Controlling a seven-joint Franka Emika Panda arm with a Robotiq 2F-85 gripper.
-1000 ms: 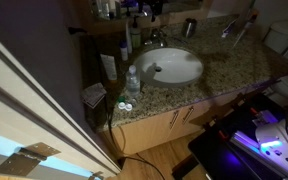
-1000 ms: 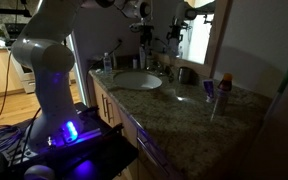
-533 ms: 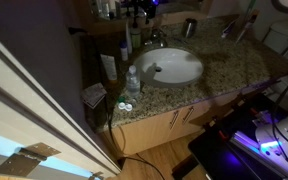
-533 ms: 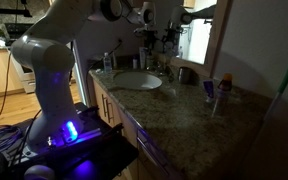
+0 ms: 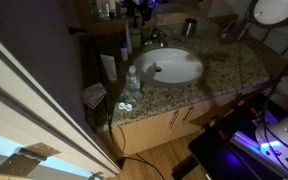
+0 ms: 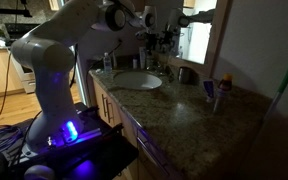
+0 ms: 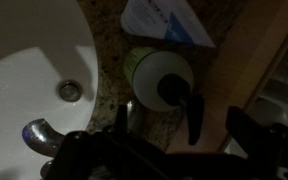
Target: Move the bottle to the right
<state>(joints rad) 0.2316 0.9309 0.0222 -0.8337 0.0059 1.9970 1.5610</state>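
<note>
In the wrist view the bottle (image 7: 156,78) is pale whitish-green with a black pump top. It stands on the granite counter between the white sink (image 7: 29,60) and the mirror's wooden frame. My gripper (image 7: 159,135) is open just above it, its dark fingers spread to either side and touching nothing. In both exterior views the gripper (image 5: 144,8) (image 6: 147,18) hangs over the back of the counter by the faucet. The bottle (image 5: 127,42) shows faintly there in an exterior view.
A clear water bottle (image 5: 132,80) and a white tube (image 5: 109,68) stand left of the sink (image 5: 174,65). A dark metal cup (image 5: 189,27) stands at the back. The faucet (image 7: 34,132) is close beside the bottle. A white-blue tube stands beside it.
The arm's upper links have shifted a little, while the gripper has stayed over the back of the counter near the faucet. Nothing on the counter has moved.
</note>
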